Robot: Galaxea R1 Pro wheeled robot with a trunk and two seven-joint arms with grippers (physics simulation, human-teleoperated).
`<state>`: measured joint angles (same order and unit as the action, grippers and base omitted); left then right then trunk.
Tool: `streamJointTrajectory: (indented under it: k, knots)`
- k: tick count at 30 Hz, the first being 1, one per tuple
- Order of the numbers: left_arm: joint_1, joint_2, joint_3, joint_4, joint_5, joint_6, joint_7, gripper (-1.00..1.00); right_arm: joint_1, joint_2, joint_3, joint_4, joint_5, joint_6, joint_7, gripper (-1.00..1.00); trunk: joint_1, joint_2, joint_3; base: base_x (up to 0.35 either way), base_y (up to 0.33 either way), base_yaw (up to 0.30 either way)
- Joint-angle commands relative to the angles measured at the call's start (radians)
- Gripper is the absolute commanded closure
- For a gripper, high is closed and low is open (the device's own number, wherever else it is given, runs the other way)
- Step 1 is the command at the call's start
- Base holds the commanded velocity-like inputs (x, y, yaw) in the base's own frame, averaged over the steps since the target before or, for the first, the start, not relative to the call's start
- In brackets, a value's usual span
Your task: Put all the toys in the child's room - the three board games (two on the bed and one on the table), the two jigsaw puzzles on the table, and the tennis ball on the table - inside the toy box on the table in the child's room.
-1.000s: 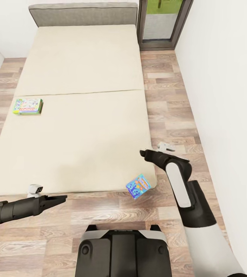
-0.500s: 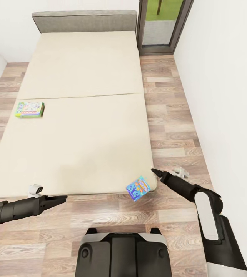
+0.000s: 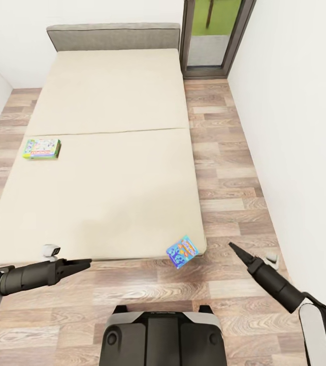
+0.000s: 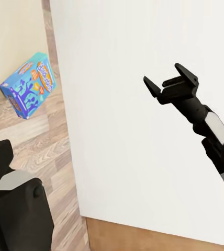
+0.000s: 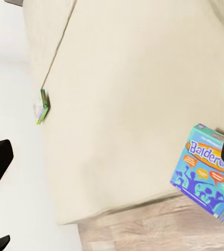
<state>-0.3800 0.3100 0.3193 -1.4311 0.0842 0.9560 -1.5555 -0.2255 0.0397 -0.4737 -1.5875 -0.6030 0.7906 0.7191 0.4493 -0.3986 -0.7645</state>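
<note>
A green-and-white board game (image 3: 42, 149) lies flat near the left edge of the bed (image 3: 112, 168). A blue board game (image 3: 182, 251) sits tilted at the bed's near right corner, partly over the edge. My right gripper (image 3: 232, 247) hangs over the floor just to the right of the blue box, apart from it. In the left wrist view the right gripper (image 4: 164, 74) stands open and empty. In the right wrist view the blue board game (image 5: 209, 170) is close and the green one (image 5: 42, 106) far off. My left gripper (image 3: 86, 263) hovers at the bed's near edge, seen edge-on.
A white wall (image 3: 295, 127) closes the right side, leaving a strip of wood floor (image 3: 229, 168) beside the bed. A glazed door (image 3: 216, 30) stands at the back right. My base (image 3: 163, 333) is on the floor at the bed's foot.
My right arm has swung down and to the right, from above the bed's corner to over the floor beside the blue box. The head view has shifted slightly. The left arm has stayed put.
</note>
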Motion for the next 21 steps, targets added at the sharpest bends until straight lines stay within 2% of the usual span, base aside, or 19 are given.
streamJointTrajectory:
  k: [1,6,7,10,14,21]
  knots:
    - [0.0,-0.001,-0.004,0.0,-0.001,0.011,-0.001,-1.0,0.014,-0.001,-0.012,0.0,-0.001,-0.006,0.027,-1.0,0.001,-0.001,0.001,0.0,-0.017,0.0]
    - [0.0,-0.003,-0.025,0.0,-0.001,0.01,0.02,-1.0,0.072,-0.008,-0.038,0.001,0.002,-0.044,0.153,-1.0,0.001,-0.001,0.009,0.0,-0.1,0.0]
    - [0.0,-0.003,-0.031,0.0,-0.001,0.01,0.031,-1.0,0.083,-0.01,-0.044,0.002,0.003,-0.051,0.194,-1.0,0.001,-0.001,0.01,0.0,-0.207,0.0]
    - [0.0,-0.005,-0.04,0.002,0.0,0.011,0.069,-1.0,0.099,-0.012,-0.05,0.003,0.004,-0.06,0.26,-1.0,0.001,-0.001,0.013,0.0,-0.254,0.0]
    - [0.0,-0.008,-0.049,0.005,0.001,0.011,0.095,-1.0,0.102,-0.012,-0.05,0.004,0.005,-0.062,0.275,-1.0,0.001,-0.001,0.014,0.0,-0.262,0.0]
    - [0.0,-0.049,-0.07,0.012,0.002,0.012,0.179,-1.0,0.104,-0.007,-0.045,0.004,0.006,-0.063,0.288,-1.0,0.001,-0.001,0.015,0.0,-0.079,0.0]
